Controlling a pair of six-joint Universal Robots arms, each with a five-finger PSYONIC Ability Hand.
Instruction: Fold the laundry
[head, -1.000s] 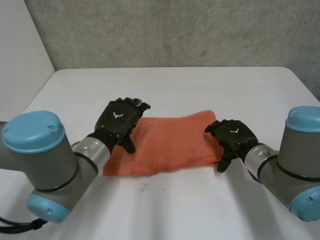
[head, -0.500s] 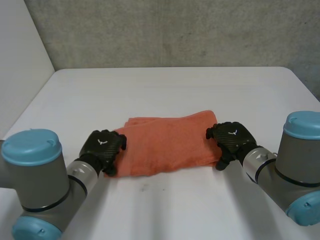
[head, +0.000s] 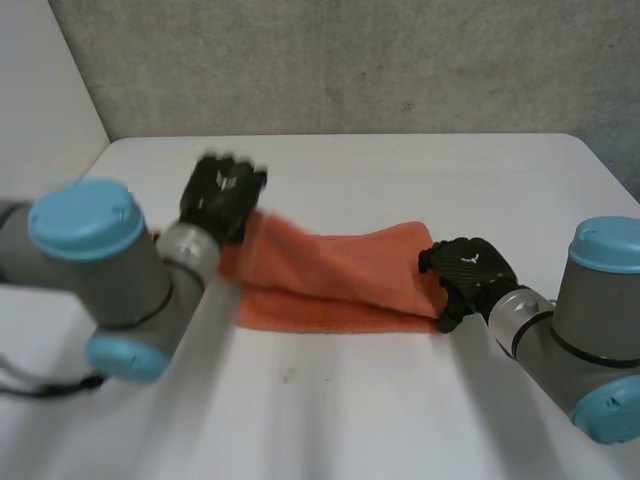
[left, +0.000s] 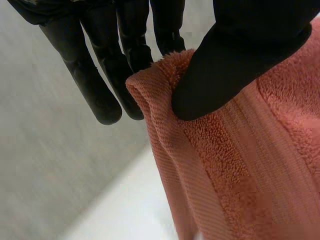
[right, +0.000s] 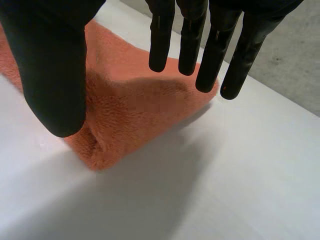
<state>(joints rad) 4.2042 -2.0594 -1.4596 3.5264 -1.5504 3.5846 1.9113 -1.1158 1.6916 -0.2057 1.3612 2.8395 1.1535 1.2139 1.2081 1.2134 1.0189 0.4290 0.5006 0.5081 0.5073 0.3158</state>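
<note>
An orange towel (head: 345, 272) lies folded across the middle of the white table (head: 420, 175). My left hand (head: 222, 195) is raised above the towel's left end and holds that end up off the table. In the left wrist view the thumb (left: 240, 60) pinches the towel's (left: 250, 170) folded edge against the fingers. My right hand (head: 470, 272) rests at the towel's right end. In the right wrist view its fingers (right: 192, 40) are straight and spread from the thumb, hovering over the towel (right: 140, 105), which bulges under the palm.
A grey wall (head: 350, 60) stands behind the table. The table's left edge (head: 75, 195) runs close to my left arm (head: 100, 270), and bare tabletop lies in front of and behind the towel.
My left hand closed on the towel's left end and swung up and back with it, lifting that end. My right hand stayed at the right end, its fingers slightly less spread.
</note>
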